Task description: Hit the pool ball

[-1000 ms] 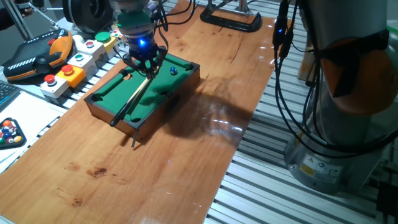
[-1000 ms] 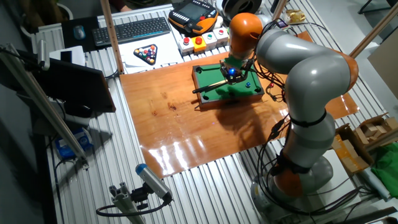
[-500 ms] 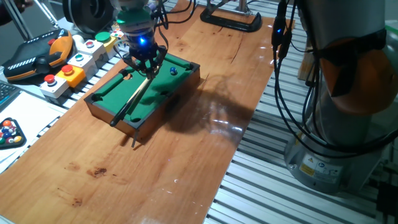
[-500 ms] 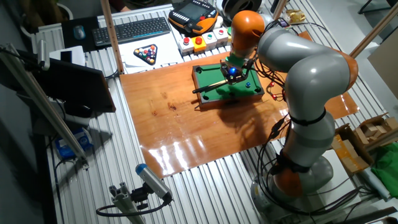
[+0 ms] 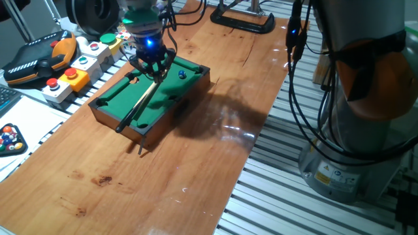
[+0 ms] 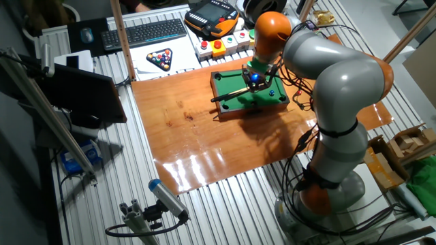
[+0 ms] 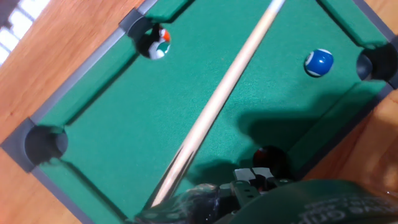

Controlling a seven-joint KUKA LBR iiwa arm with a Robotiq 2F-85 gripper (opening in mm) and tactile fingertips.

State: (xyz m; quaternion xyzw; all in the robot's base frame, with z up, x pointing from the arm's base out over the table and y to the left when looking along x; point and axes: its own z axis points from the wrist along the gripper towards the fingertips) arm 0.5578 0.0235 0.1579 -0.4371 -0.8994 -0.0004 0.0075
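Gripper (image 5: 154, 65) closed above the cue (image 5: 139, 102), which slants across the pool table (image 5: 110, 115); the blue ball (image 7: 319, 62) lies near a corner pocket (image 7: 377, 62).

Robotics lab bench. Slotted aluminium table (image 6: 225, 184) carrying a wooden board (image 5: 163, 156); grey-and-orange robot arm (image 6: 334, 88) trailing black cables (image 5: 307, 98); box of coloured push buttons (image 5: 81, 62); teach pendant (image 5: 36, 55); keyboard (image 6: 144, 32); aluminium frame posts (image 6: 65, 139).
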